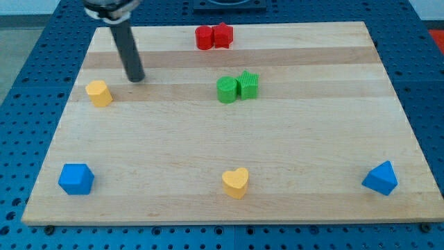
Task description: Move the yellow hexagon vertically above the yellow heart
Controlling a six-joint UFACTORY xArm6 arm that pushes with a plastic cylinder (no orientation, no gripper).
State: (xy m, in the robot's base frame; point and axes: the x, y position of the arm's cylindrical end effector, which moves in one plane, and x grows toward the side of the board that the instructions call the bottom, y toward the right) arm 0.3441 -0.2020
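The yellow hexagon (99,93) lies near the board's left edge, in the upper half of the view. The yellow heart (235,182) lies near the view's bottom, at about the middle of the board's width. My tip (136,78) rests on the board just up and to the right of the yellow hexagon, a small gap apart from it. The dark rod rises from the tip toward the view's top left.
Two red blocks (213,36) touch each other at the top centre. A green round block (227,90) and a green star (248,85) sit side by side mid-board. A blue block (75,179) lies at bottom left, a blue block (381,178) at bottom right. The wooden board (333,125) sits on a blue pegboard.
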